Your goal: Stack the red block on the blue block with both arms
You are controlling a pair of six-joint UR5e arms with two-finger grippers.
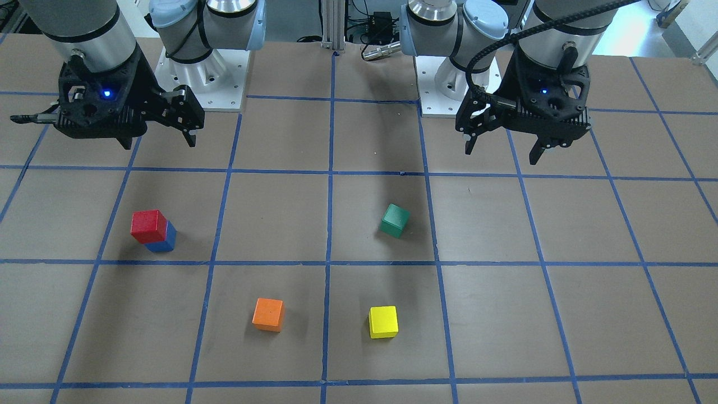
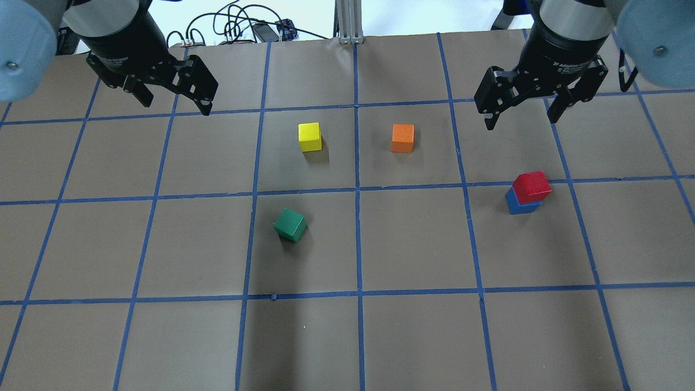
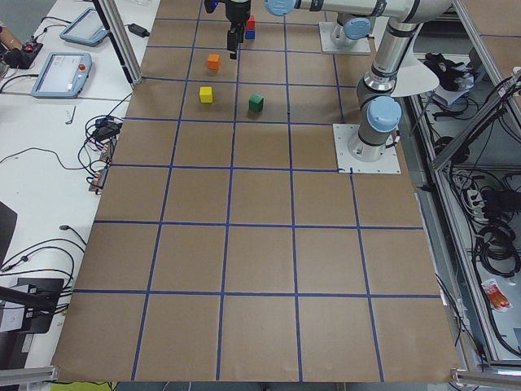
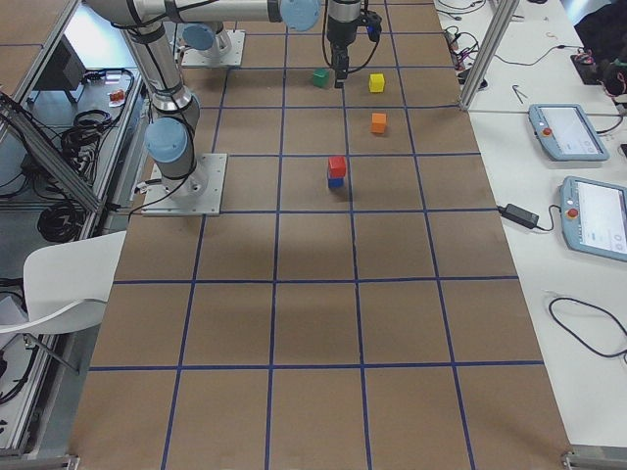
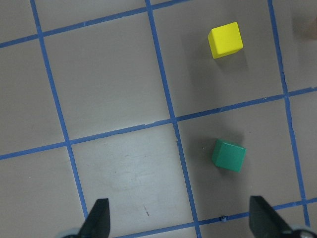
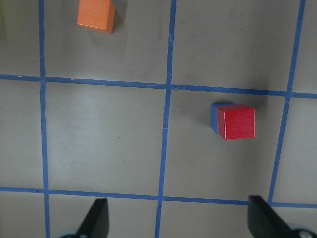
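The red block [image 1: 148, 225] sits on top of the blue block [image 1: 165, 242], slightly offset, on the robot's right side of the table. The stack also shows in the overhead view, red block [image 2: 531, 186] on blue block [image 2: 521, 207], and in the right wrist view, red block [image 6: 236, 122] over blue block [image 6: 214, 116]. My right gripper [image 2: 521, 122] is open and empty, raised above the table beyond the stack. My left gripper [image 2: 176, 107] is open and empty, raised over the far left of the table. Neither touches a block.
A green cube [image 2: 290, 225] lies tilted near the table's middle. A yellow cube [image 2: 309, 136] and an orange cube [image 2: 402, 138] lie side by side farther out. Blue tape lines divide the brown table [image 2: 412, 244] into squares.
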